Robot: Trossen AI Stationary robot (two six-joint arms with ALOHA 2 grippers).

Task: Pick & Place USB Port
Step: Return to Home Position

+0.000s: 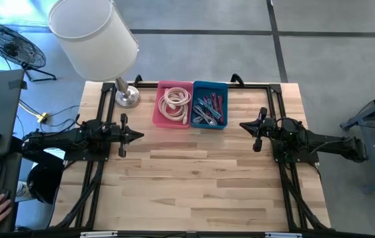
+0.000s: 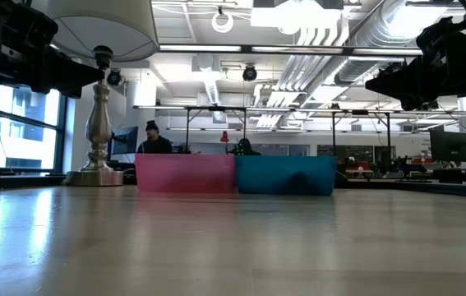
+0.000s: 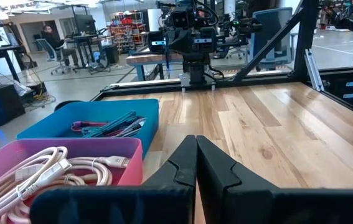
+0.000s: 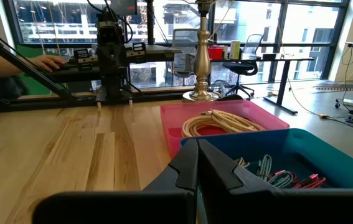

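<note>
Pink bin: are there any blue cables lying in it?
No, the pink bin holds only pale coiled cables; the colourful cables lie in the blue bin.

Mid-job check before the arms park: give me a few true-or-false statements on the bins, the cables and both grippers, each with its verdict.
1. The pink bin and the blue bin stand side by side, touching. True.
2. The blue bin is empty. False: it holds several coloured cables, and the pink bin holds pale coiled cables.
3. The left gripper grips a cable. False: it is shut with nothing between its fingers.
4. The right gripper is shut and holds nothing. True.
5. The lamp stands next to the blue bin. False: its base is beside the pink bin.
</note>
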